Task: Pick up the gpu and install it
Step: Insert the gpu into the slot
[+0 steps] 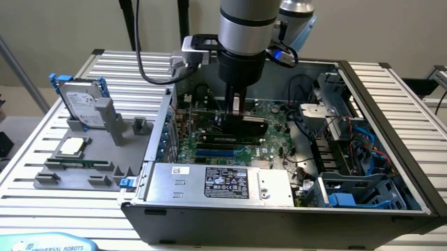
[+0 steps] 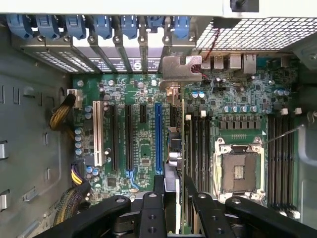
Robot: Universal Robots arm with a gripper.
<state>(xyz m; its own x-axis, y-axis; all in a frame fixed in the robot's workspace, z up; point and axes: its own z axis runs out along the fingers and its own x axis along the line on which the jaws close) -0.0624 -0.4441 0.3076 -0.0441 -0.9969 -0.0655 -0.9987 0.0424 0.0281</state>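
— Gpu (image 1: pixel 244 126), the thin flat card with a black face on a dark green board: where is it in the exterior view?

— Inside the open dark grey metal computer case (image 1: pixel 380 99). It stands upright on its long edge over the green motherboard (image 1: pixel 274 116), near the middle. The black two-fingered pincer (image 1: pixel 237 111), on the end of the silver-grey arm (image 1: pixel 244 21), hangs straight down onto its top edge. The pincer is closed part-way, with the card gripped between the fingers.

— Is it seated in a slot?

— I can't tell from there. A silver power supply box with a black label (image 1: pixel 223 183) lies in the case nearest the camera. The case sits on a slatted aluminium worktop (image 1: pixel 42 209). To the exterior view's left of it, a grey plastic holder (image 1: pixel 49 180) carries three things. A silver, white-labelled hard drive in a blue frame (image 1: pixel 80 102) stands upright. A square silver processor chip (image 1: pixel 73 147) lies flat, and there is a narrow green memory stick (image 1: pixel 77 163).

— And the wrist view?

— The gpu (image 2: pixel 182 139) shows edge-on as a thin line. It runs from the pincer (image 2: pixel 174 191) to its silver metal bracket (image 2: pixel 181 69). The bracket lies at the rear slot openings, under the row of blue plastic latches (image 2: pixel 104 25). The card runs just beside the long blue slot (image 2: pixel 158 134), between it and the black memory slots (image 2: pixel 198 148). Beyond those is the square metal processor socket (image 2: pixel 238 171). A black finger stands on either side of the card, gripping it.
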